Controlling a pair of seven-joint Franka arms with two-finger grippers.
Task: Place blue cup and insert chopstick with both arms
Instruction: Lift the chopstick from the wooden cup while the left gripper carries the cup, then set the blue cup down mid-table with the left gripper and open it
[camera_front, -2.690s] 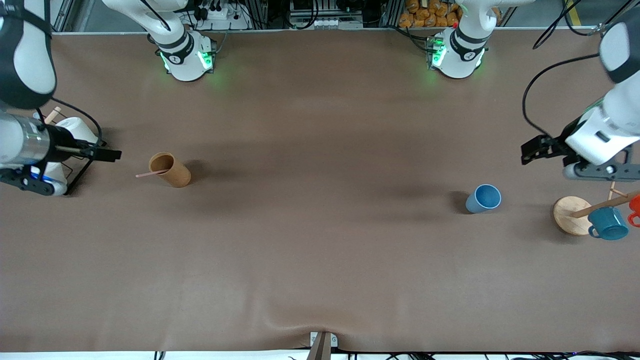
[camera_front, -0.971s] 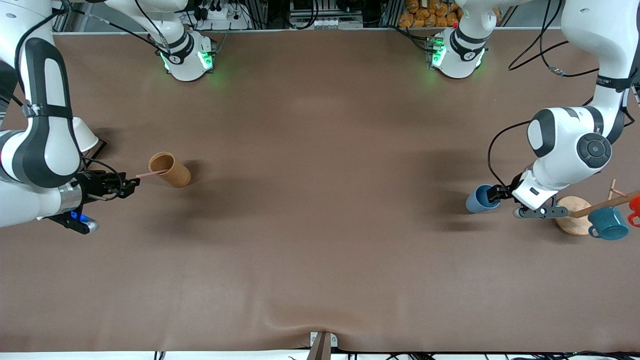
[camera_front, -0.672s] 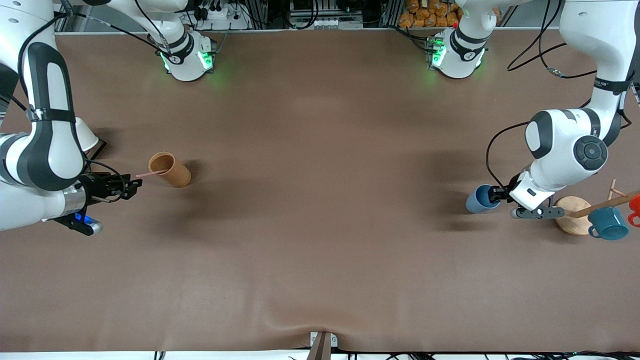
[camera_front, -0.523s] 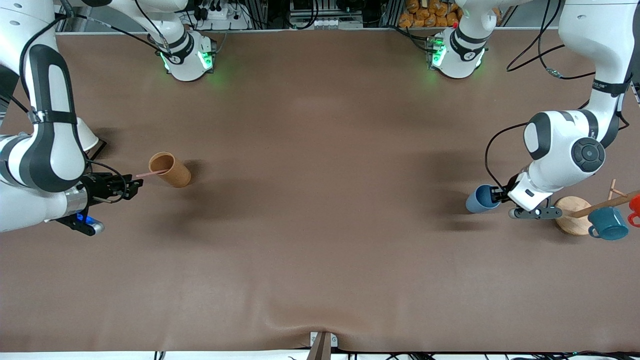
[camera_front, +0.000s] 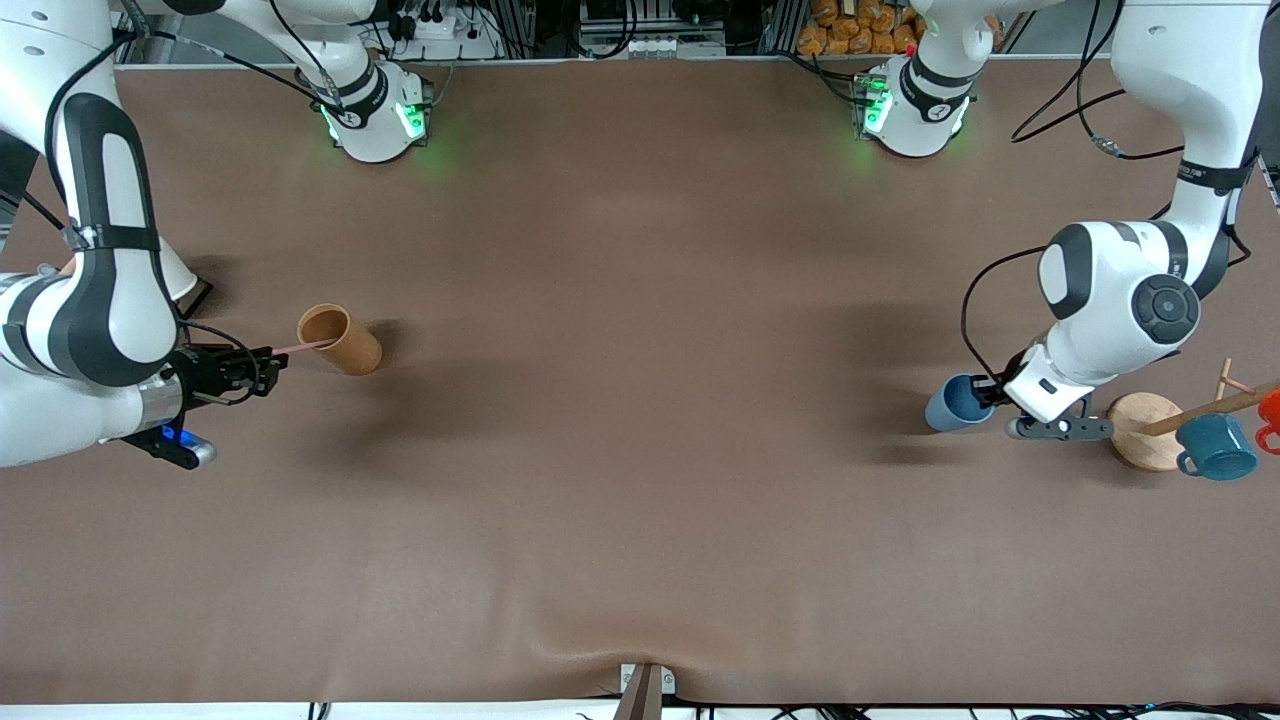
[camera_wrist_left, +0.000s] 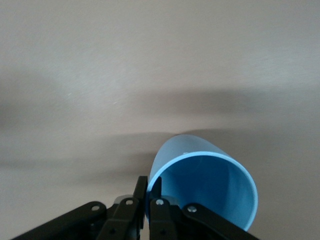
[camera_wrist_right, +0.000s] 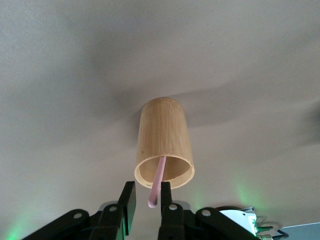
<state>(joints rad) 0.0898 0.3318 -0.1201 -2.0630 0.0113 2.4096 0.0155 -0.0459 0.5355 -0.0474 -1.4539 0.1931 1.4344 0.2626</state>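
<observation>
The blue cup (camera_front: 948, 403) stands near the left arm's end of the table, leaning a little. My left gripper (camera_front: 988, 393) is shut on its rim, one finger inside and one outside; in the left wrist view the gripper (camera_wrist_left: 149, 183) pinches the cup (camera_wrist_left: 187, 147) at the wall. The pale-pink chopstick (camera_front: 300, 347) leans out of a brown cylinder (camera_front: 342, 340) near the right arm's end. My right gripper (camera_front: 270, 366) is open at the stick's free end. In the right wrist view its fingers (camera_wrist_right: 146, 192) stand either side of the chopstick (camera_wrist_right: 159, 176), which is close to one finger, below the cylinder (camera_wrist_right: 164, 130).
A wooden rack on a round base (camera_front: 1140, 432) holds a teal mug (camera_front: 1215, 447) and an orange cup (camera_front: 1270, 408) at the left arm's end. A white object (camera_front: 175, 275) on a black wire stand sits at the right arm's end.
Both arms have come down from the table's ends. The left gripper has closed on the cup's rim and shifted the cup slightly. The right gripper has moved up to the chopstick's end.
</observation>
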